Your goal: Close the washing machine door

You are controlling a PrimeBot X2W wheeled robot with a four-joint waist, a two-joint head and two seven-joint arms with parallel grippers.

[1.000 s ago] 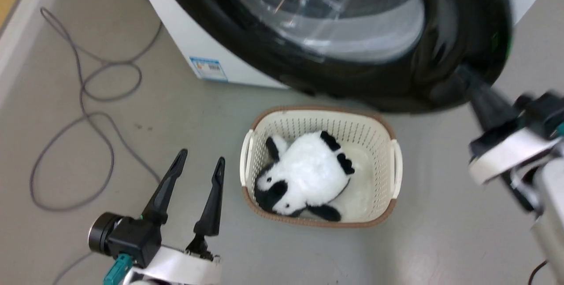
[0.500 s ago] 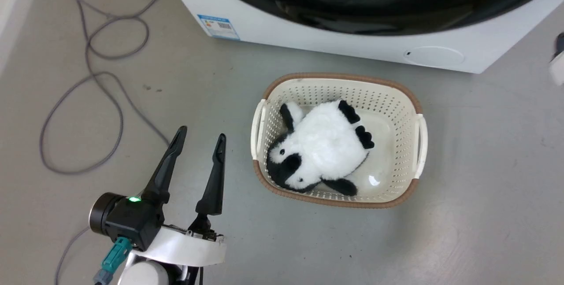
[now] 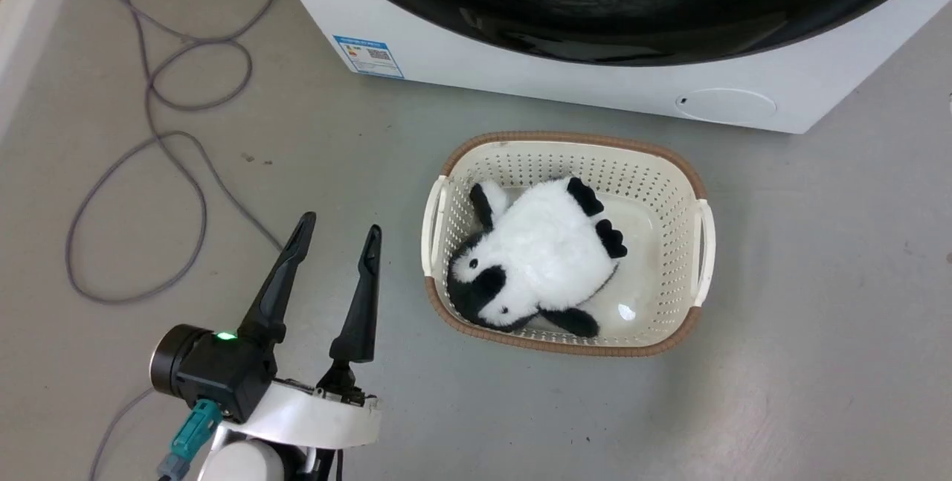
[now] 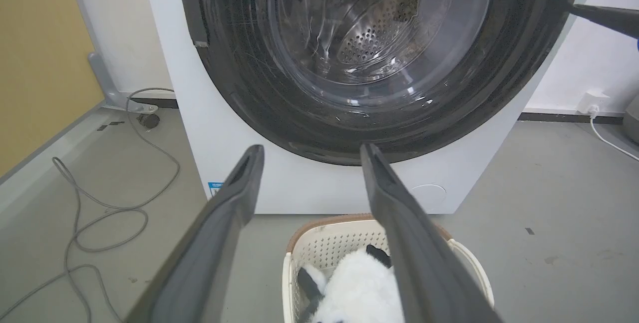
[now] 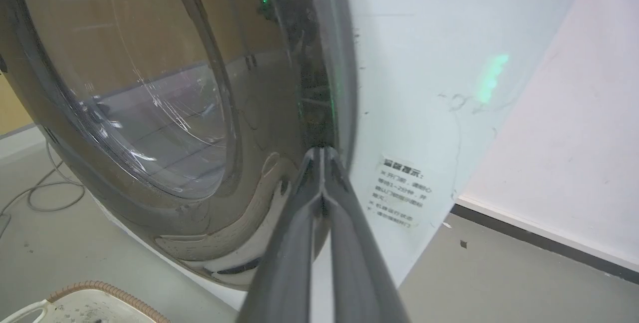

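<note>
Door (image 5: 164, 113) looks flush ahead of the right pincer (image 5: 322, 152), fingers together on its rim; press squarely until latched. Left pincer (image 3: 340, 227) hangs apart.

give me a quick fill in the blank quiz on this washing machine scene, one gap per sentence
1. The left gripper is ____, holding nothing.
2. The right gripper is ____, its tips at the rim of the washing machine door.
3. The plush panda lies ____ the cream basket.
4. The basket stands on the floor in ____ of the washing machine.
Missing words: open; shut; inside; front.
</note>
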